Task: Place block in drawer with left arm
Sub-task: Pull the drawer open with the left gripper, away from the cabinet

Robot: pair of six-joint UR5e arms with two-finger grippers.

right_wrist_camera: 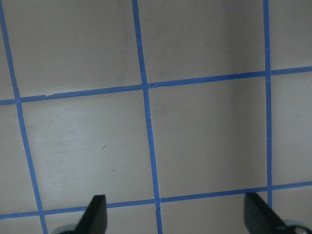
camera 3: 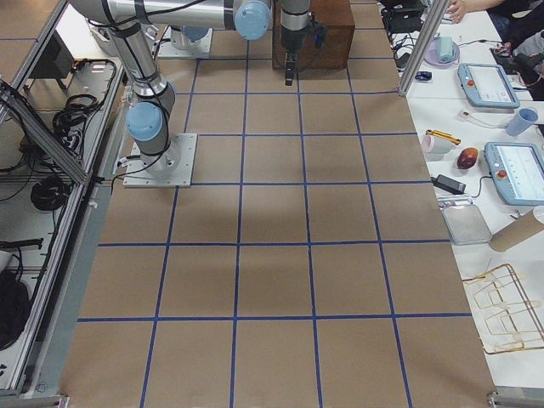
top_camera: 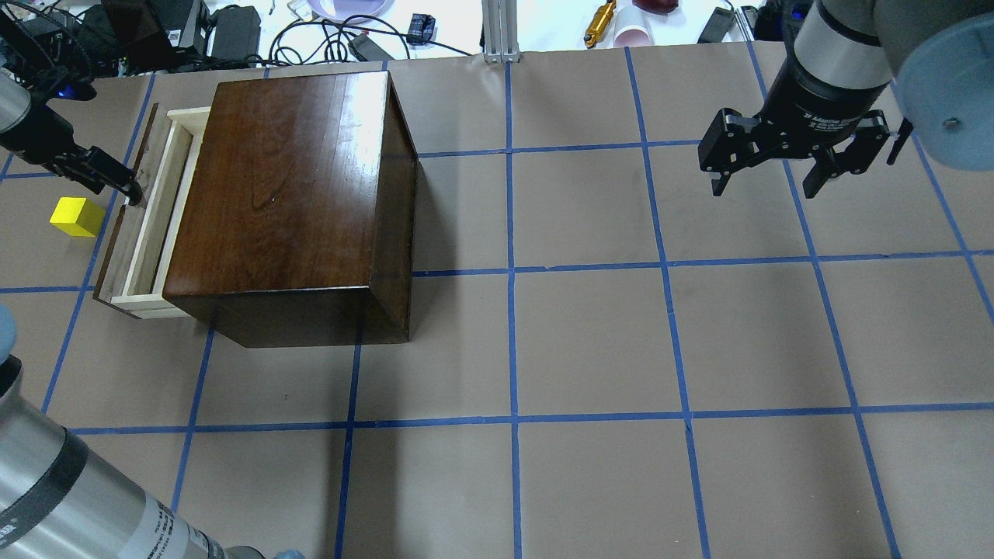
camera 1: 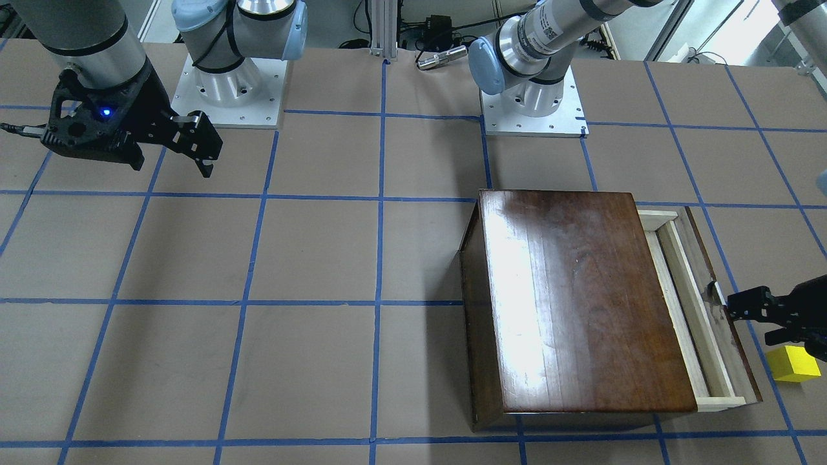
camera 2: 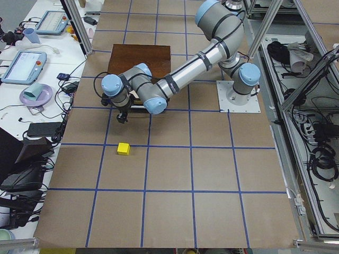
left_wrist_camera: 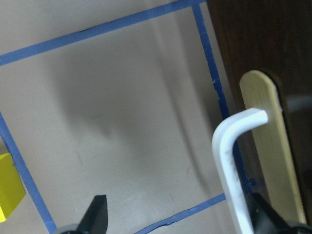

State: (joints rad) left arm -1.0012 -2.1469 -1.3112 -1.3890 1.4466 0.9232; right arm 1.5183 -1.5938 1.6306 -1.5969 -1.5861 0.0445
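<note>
The yellow block (camera 1: 793,363) lies on the table beside the drawer's front; it also shows in the overhead view (top_camera: 77,217) and at the left wrist view's left edge (left_wrist_camera: 7,187). The drawer (camera 1: 686,303) is pulled partly out of the dark-brown box (camera 1: 575,297), and what shows of its pale tray (top_camera: 159,210) holds nothing. My left gripper (camera 1: 731,306) is at the drawer's front, by the metal pull (left_wrist_camera: 233,156). Its jaws are open, with the pull between them, close to one finger. My right gripper (top_camera: 767,185) is open and empty, hovering far off.
The brown table (top_camera: 590,341) carries a blue tape grid. Cables and small items lie beyond the far edge (top_camera: 326,31). The two arm bases (camera 1: 226,84) stand at the robot's side. A white table with tablets and cups runs along the side opposite the arm bases.
</note>
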